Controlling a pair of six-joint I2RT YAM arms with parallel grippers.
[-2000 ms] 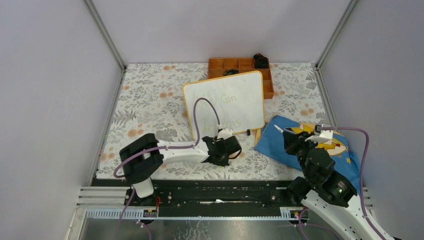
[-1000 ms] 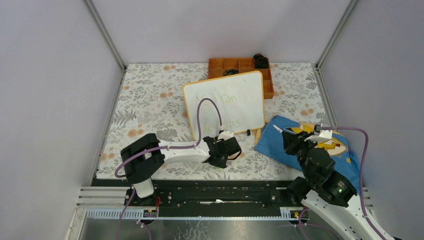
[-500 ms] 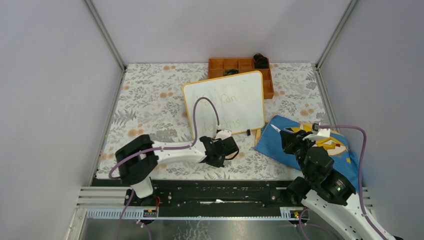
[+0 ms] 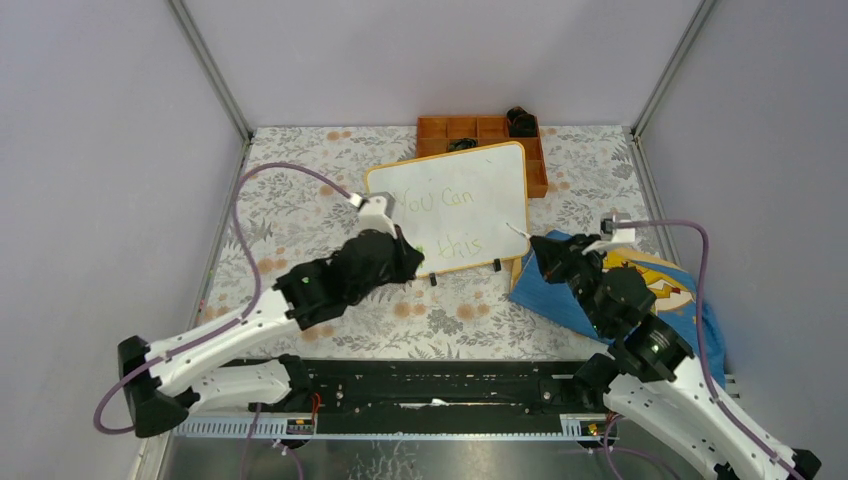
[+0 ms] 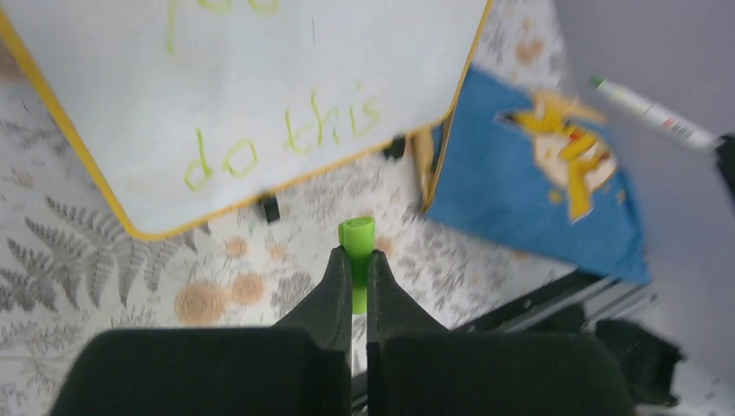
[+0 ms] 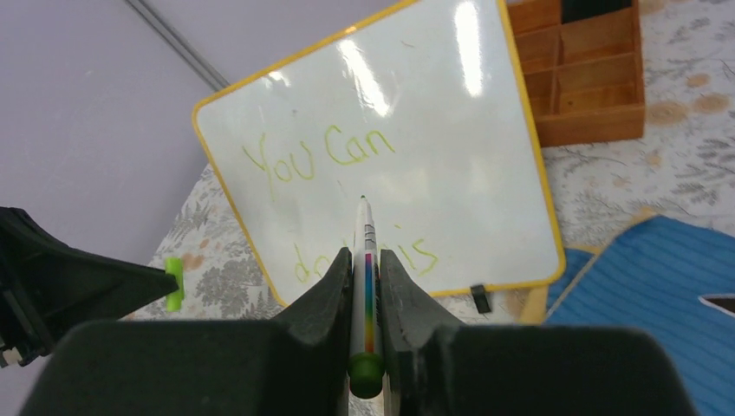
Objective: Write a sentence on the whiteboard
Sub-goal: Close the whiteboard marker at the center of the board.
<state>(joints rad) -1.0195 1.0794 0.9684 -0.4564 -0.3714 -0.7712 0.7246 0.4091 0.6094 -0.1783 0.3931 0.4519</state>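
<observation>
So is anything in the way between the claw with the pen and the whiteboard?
Nothing visible. The right claw holds the pen with its tip aimed at the whiteboard, and only the board shows past it. The left claw, pinching the green cap, sits off to the side near the board's corner.

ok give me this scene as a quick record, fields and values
left hand: shut on green cap
right hand: shut on marker, uncapped, tip toward the whiteboard
whiteboard: propped at a tilt, orange tray at its far edge
sentence: "You Can do this", light green, two lines
blue cloth: right of the whiteboard
</observation>
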